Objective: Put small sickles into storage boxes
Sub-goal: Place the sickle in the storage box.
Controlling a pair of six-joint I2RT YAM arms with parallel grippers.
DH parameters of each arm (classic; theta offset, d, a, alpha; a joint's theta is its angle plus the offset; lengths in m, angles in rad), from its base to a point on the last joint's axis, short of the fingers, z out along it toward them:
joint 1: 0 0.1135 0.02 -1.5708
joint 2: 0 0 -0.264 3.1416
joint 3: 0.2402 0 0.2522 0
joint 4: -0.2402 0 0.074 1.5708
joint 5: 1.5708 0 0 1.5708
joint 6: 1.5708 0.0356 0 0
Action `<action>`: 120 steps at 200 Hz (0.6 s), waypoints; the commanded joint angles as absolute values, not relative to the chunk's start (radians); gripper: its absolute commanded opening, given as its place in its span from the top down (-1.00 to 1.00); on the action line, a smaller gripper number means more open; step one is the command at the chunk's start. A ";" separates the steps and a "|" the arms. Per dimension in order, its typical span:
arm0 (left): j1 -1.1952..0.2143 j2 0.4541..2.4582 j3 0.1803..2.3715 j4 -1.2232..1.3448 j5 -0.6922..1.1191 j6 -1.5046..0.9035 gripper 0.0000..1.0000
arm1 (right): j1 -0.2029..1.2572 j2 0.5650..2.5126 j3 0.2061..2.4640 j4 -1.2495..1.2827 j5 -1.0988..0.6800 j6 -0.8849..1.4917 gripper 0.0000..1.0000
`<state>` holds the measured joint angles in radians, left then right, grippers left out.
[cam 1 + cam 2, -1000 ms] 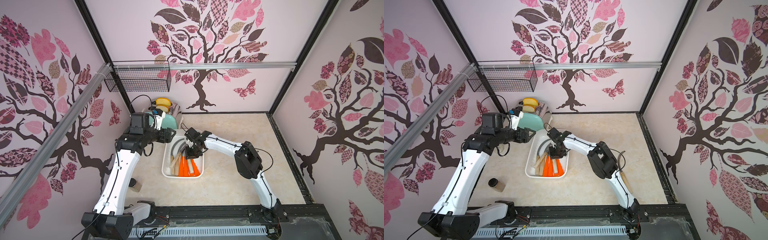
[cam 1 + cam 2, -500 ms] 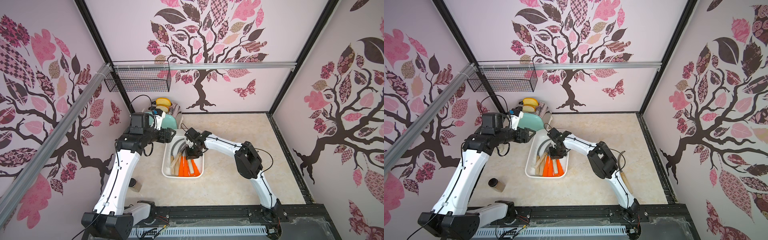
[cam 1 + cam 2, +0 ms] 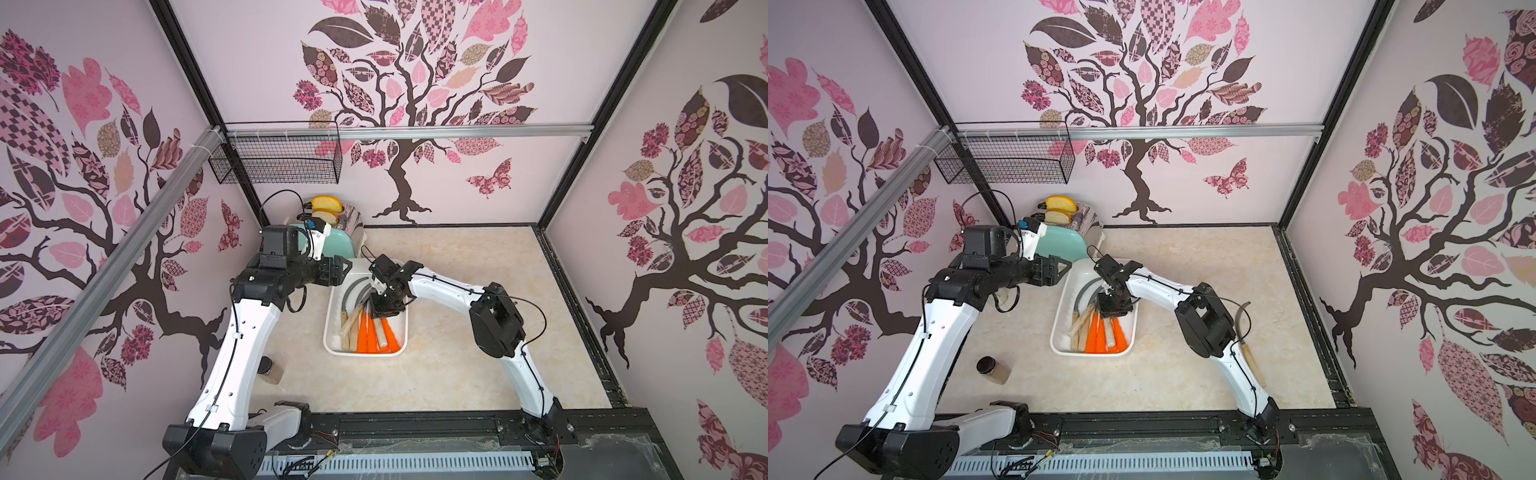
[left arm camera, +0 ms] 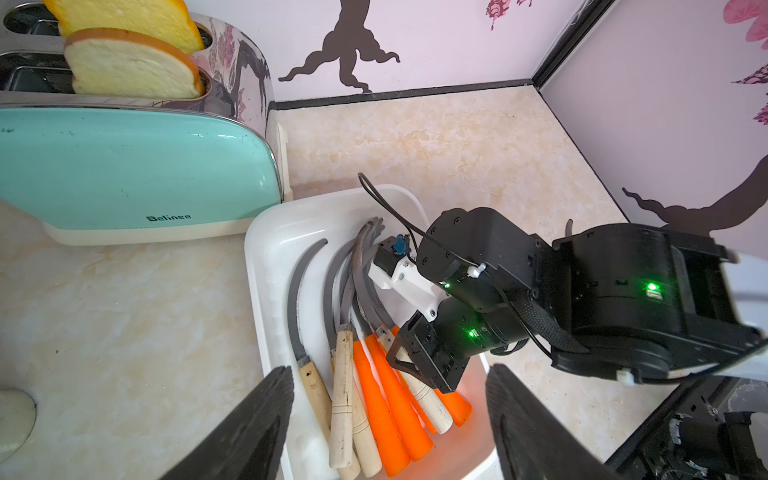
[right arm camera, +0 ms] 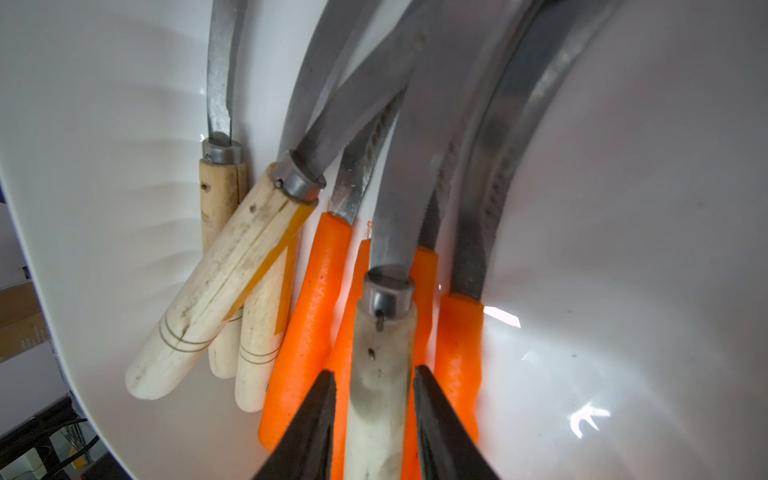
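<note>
Bearing "Belinee", the mint toaster [image 4: 124, 166] stands beside the tray [image 4: 268, 232]; sickles [image 4: 374, 395] inside.

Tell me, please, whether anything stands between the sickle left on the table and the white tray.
Only the right arm's own elbow: in a top view it sits between that wooden-handled sickle and the tray. Nothing else shows between them.
</note>
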<state>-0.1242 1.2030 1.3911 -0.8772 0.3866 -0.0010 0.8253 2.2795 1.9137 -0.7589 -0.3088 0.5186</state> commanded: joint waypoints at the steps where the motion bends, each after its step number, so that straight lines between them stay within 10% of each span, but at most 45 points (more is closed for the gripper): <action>1: -0.126 1.183 1.413 -0.880 0.392 -0.001 -0.54 | 0.829 2.275 1.956 -0.791 -0.280 0.508 0.26; 120: -0.126 1.182 1.428 -0.866 0.381 0.000 -0.55 | 0.826 1.945 1.799 -0.698 0.195 0.446 0.27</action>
